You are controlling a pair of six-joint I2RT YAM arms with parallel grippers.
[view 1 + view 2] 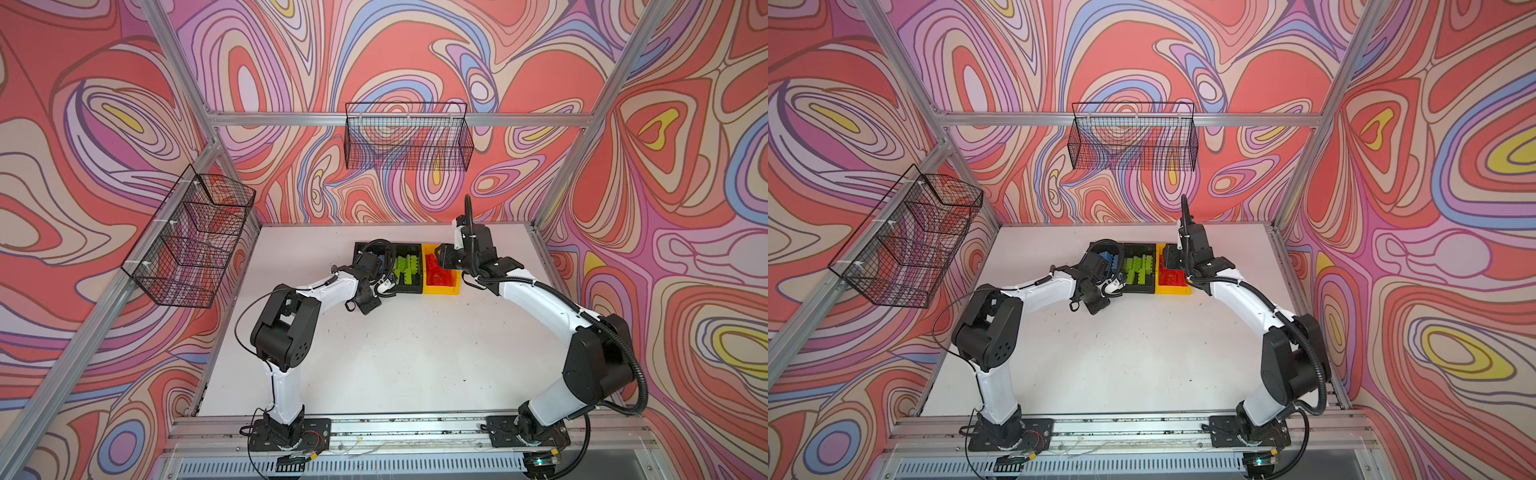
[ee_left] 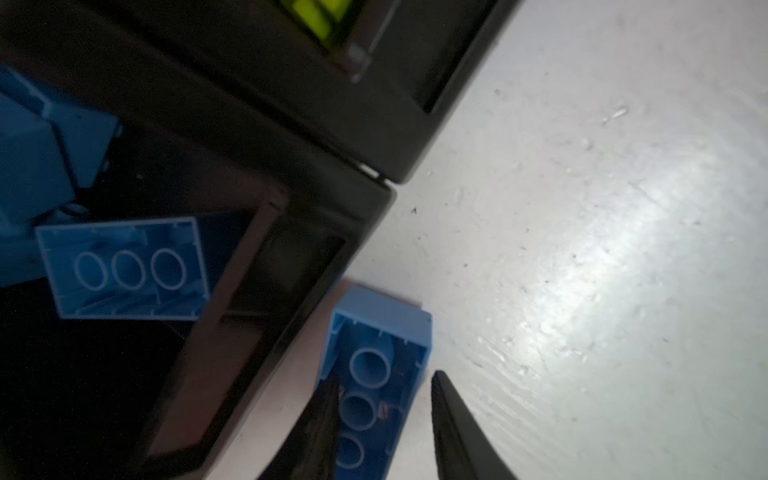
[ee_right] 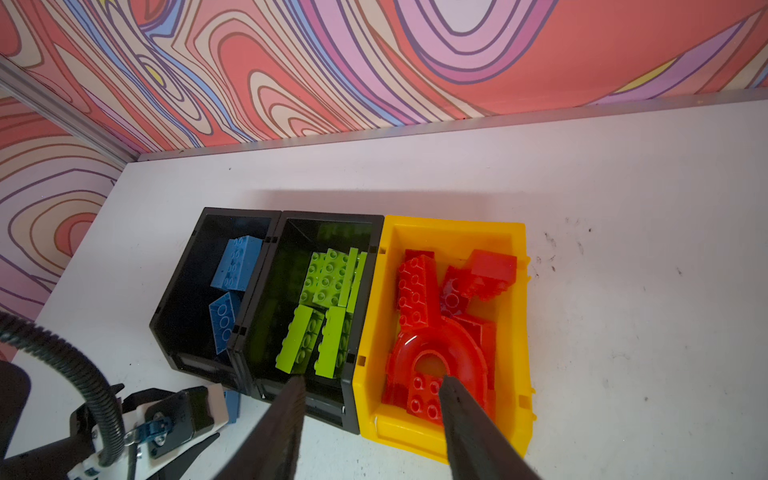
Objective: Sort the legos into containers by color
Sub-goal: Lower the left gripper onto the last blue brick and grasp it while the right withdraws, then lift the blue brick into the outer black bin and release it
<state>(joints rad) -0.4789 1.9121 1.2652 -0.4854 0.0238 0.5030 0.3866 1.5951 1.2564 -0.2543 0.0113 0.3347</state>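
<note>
Left wrist view: one blue brick lies outside the bins. It sits hollow side up on the white table, just beside the front corner of the black bin that has the other blue bricks in it. Left gripper straddles the loose brick, jaws set narrow. One finger is on the brick's wall, the other just beside the opposite wall with a sliver of table showing between. Cannot tell if it is actually clamped.

Right wrist view: three bins touch side by side in a row. They are that black bin, a second black bin with lime green bricks, and a yellow bin with red bricks and the red arch. Right gripper hovers over the near ends of the green and yellow bins, jaws wide apart, nothing between them.

Both top views: the bin row sits toward the table's back, both arms reaching to it.
</note>
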